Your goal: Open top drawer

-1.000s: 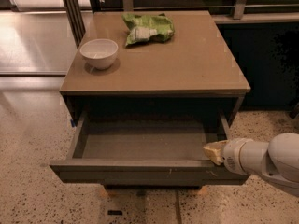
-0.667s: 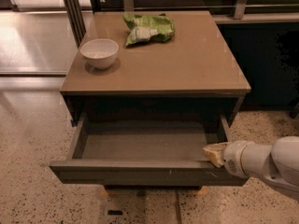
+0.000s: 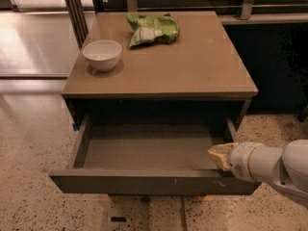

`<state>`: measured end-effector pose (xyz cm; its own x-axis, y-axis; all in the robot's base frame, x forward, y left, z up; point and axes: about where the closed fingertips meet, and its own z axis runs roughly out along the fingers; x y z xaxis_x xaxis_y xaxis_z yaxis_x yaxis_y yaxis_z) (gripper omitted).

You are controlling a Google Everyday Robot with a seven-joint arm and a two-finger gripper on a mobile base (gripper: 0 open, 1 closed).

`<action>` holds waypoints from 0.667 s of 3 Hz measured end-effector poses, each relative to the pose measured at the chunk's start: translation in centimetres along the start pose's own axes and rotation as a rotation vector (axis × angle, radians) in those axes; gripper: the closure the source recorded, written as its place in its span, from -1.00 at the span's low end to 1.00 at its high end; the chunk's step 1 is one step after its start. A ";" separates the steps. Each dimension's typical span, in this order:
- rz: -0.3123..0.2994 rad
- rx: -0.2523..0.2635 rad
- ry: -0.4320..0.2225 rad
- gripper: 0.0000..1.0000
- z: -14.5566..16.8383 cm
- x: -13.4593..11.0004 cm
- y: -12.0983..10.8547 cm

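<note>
- The gripper (image 3: pixel 220 156) is seen at the right end of the front edge of the top drawer (image 3: pixel 144 183), at its front right corner; whether it is open or clamped on that edge cannot be told.
- The top drawer is drawn well out from under the tabletop (image 3: pixel 192 71), and its grey-brown inside is laid bare.
- Small pale scratches are seen right of centre on the drawer's front.
- Above the drawer's left rear, a white bowl (image 3: pixel 102 55) is set on the tabletop.
- Farther back, above the drawer's middle, a crumpled green bag (image 3: pixel 153 29) is laid.

White bowl (image 3: pixel 102 55) on bench (image 3: pixel 192 71) top, left side. Crumpled green bag (image 3: pixel 153 29) at back centre, apart from bowl. Gripper (image 3: pixel 219 155) low right, below bench top.
</note>
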<state>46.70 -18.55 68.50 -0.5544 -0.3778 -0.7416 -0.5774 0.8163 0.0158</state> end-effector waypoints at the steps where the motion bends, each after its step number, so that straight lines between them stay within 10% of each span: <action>1: -0.140 0.061 -0.107 1.00 -2.6 -5.1 0.4; 2: -0.184 0.060 -0.110 0.64 -2.7 -5.2 0.8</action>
<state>47.49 -17.09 74.14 -0.3719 -0.4757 -0.7971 -0.6243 0.7637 -0.1645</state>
